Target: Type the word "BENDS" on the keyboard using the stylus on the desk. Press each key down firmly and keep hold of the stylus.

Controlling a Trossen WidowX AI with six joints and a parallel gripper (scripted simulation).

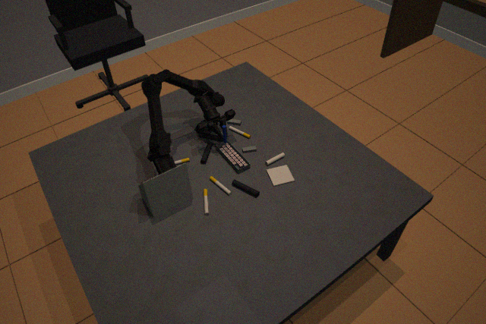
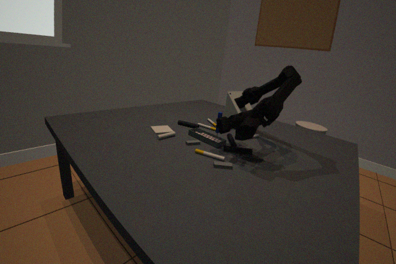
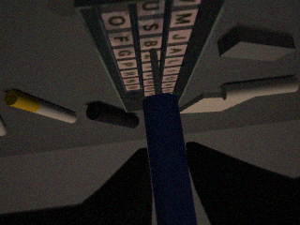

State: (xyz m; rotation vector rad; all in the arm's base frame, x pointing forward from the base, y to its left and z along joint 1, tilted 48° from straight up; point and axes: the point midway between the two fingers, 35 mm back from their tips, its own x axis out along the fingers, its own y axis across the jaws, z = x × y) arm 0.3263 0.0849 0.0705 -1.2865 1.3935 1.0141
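My gripper [image 1: 222, 132] [image 2: 218, 124] [image 3: 167, 154] is shut on the blue stylus [image 1: 225, 133] [image 2: 219, 115] [image 3: 170, 187], which stands nearly upright between the fingers. The small dark keyboard [image 1: 234, 156] [image 2: 206, 138] [image 3: 116, 21] with pale pink keys lies on the desk below the stylus. In the wrist view the stylus's thin grey tip reaches over the middle key row and ends at the lower edge of the B key [image 3: 151, 43]. Whether the tip touches or presses a key cannot be told. The keys behind the tip are partly hidden.
A grey block [image 1: 249, 149] [image 2: 192, 143] [image 3: 250, 52], a white cylinder [image 1: 275, 158] [image 2: 166, 135] and a pale notepad [image 1: 280, 175] lie beside the keyboard. A black cylinder [image 1: 245, 188] [image 2: 187, 123] lies past its far end. Several yellow-and-white sticks [image 1: 220, 185] [image 2: 210, 154] lie around.
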